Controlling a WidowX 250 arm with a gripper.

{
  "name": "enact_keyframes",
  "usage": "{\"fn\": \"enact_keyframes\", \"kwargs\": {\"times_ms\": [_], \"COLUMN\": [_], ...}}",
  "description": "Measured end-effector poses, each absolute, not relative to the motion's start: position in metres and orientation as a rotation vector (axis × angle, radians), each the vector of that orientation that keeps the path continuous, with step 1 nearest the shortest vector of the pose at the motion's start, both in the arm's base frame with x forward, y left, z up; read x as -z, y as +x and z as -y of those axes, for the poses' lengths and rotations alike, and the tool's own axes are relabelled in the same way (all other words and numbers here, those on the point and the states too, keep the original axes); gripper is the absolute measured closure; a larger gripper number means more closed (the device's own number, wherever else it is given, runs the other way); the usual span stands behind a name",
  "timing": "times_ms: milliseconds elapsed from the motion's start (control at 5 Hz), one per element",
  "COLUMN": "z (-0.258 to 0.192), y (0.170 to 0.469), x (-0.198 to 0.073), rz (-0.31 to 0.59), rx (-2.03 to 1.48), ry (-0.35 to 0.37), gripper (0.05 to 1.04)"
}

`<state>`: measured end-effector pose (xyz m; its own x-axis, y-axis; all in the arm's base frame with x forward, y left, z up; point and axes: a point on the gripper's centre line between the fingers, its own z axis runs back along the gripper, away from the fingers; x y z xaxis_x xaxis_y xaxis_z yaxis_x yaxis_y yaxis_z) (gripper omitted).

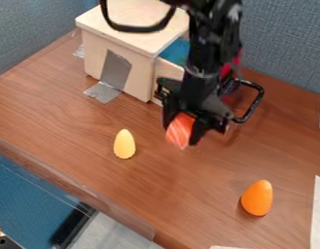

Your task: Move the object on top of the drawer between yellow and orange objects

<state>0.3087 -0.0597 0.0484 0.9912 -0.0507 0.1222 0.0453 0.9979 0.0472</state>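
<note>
Because the black arm [202, 58] hangs in from the top edge, it covers part of the wooden drawer box [118, 41] at upper left, whose top is cut off by the frame. A red thing [236, 63] behind the arm is mostly hidden — I can't tell what it is. White strips at the right edge are cut off too, as is something small in the bottom left corner.

The striped object [178, 133] is salmon-orange with pale slanting bands and a rounded lower end; its upper part is hidden by the hand [182, 129]. It sits just right of the frame's middle, the hand closed around it. Whether its tip touches the wood-grained bench [188, 189] I cannot tell.

The yellow object [124, 144] stands upright left of it, and the orange object [257, 198] stands at lower right — smooth, egg-shaped, slightly tilted.
</note>
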Motion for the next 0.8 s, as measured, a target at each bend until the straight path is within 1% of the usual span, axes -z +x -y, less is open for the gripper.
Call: {"fn": "enact_keyframes", "kwargs": {"times_ms": [200,400,600,800], "z": [0.059,0.061,0.063,0.066], "y": [0.298,0.293,0.291,0.294], "x": [-0.020,-0.006,-0.005,-0.009], "rz": [0.089,0.042,0.023,0.019], "rx": [0.034,0.022,0.009,0.003], "ry": [0.075,0.066,0.051,0.035], "gripper": [0.508,0.508,0.457,0.167]}}
